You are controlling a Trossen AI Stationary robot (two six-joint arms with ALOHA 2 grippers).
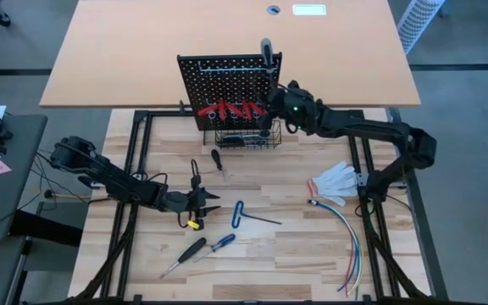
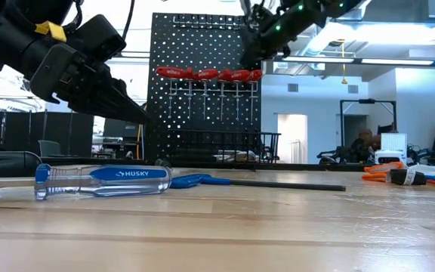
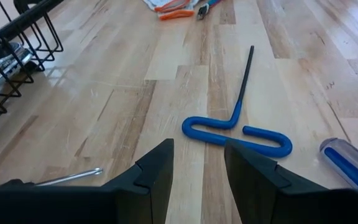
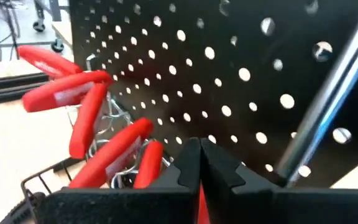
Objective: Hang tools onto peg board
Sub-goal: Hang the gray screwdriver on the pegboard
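Note:
The black peg board (image 1: 227, 80) stands upright at the table's far middle, a wire basket (image 1: 248, 135) at its base. Red-handled pliers (image 1: 231, 110) hang in a row from its holders, and a black-handled screwdriver (image 1: 266, 49) sticks up at its right edge. My right gripper (image 4: 199, 152) is shut, its tips close to the board beside the rightmost red handles (image 2: 251, 74). My left gripper (image 3: 199, 163) hovers open over the near-left table, pointing at a blue-handled hex key (image 3: 235, 134) that lies flat on the wood. My right gripper's shut fingertips (image 4: 188, 163) stand level against the rightmost red pliers handles (image 4: 145, 165) in front of the board. A sliver of red shows between the fingers farther back. Whether the fingers touch a handle, I cannot tell.
A black screwdriver (image 1: 217, 159) lies before the basket. Two more screwdrivers (image 1: 197, 250) lie near the front edge, one with a clear blue handle (image 2: 104, 180). A white glove (image 1: 333, 180) and a bundle of coloured wires (image 1: 346, 241) lie at the right.

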